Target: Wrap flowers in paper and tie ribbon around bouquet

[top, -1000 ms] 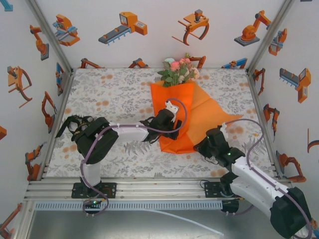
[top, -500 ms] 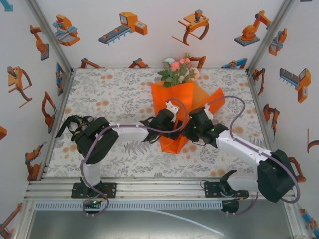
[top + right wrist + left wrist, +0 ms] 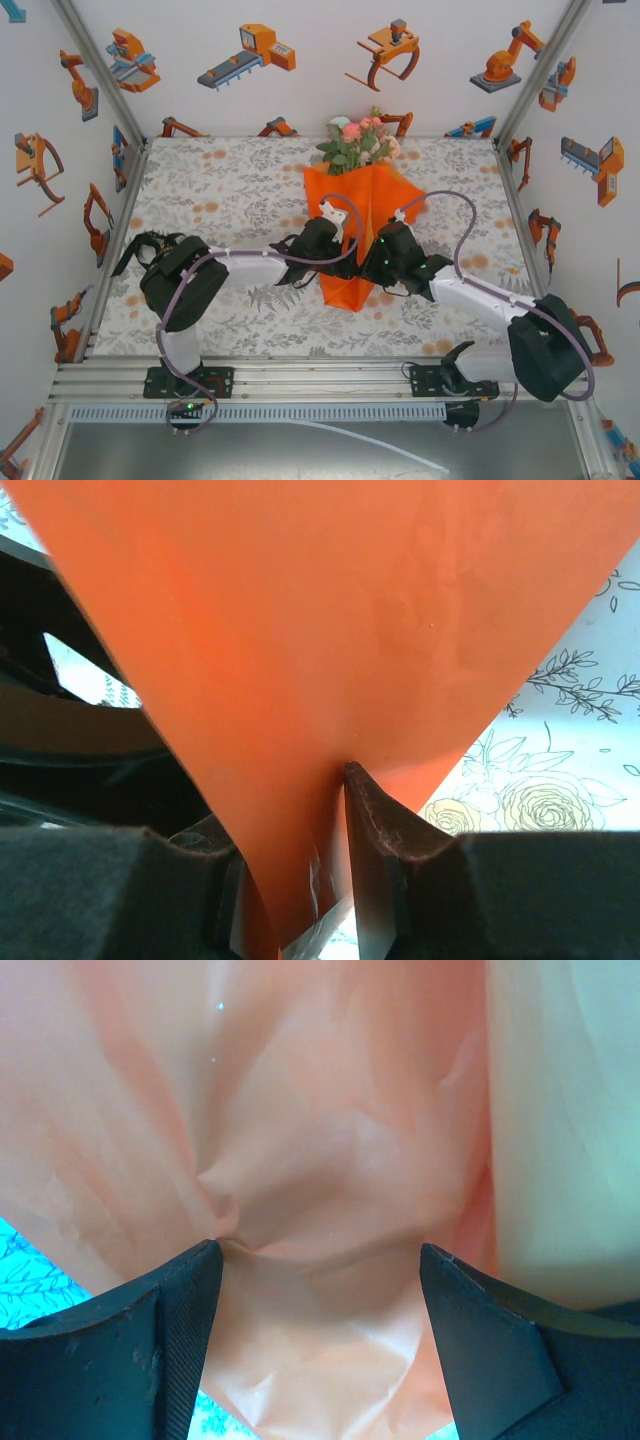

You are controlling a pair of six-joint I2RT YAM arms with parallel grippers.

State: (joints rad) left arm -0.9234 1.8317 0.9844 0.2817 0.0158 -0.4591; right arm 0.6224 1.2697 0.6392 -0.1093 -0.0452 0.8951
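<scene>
The bouquet (image 3: pixel 362 195) lies mid-table as an orange paper cone. The flowers (image 3: pixel 356 140), pink and peach with green leaves, stick out of its far wide end. My left gripper (image 3: pixel 337 258) reaches in from the left, and its fingers (image 3: pixel 180 1300) are open wide around the creased paper (image 3: pixel 330 1180) of the cone's lower part. My right gripper (image 3: pixel 374 266) comes from the right, shut on the paper flap (image 3: pixel 300 660) folded over the cone. Thin black loops, possibly the ribbon (image 3: pixel 135 248), lie by the left arm's shoulder.
The floral tablecloth (image 3: pixel 220 190) covers the table. Printed walls and aluminium posts (image 3: pixel 105 250) close in the left, right and back. Both arms' purple-grey cables (image 3: pixel 450 205) arch over the cone's lower end.
My right arm swung in from the front right and carried the paper's right flap over the stems. The sheet is now a narrow cone. The left gripper barely shifted.
</scene>
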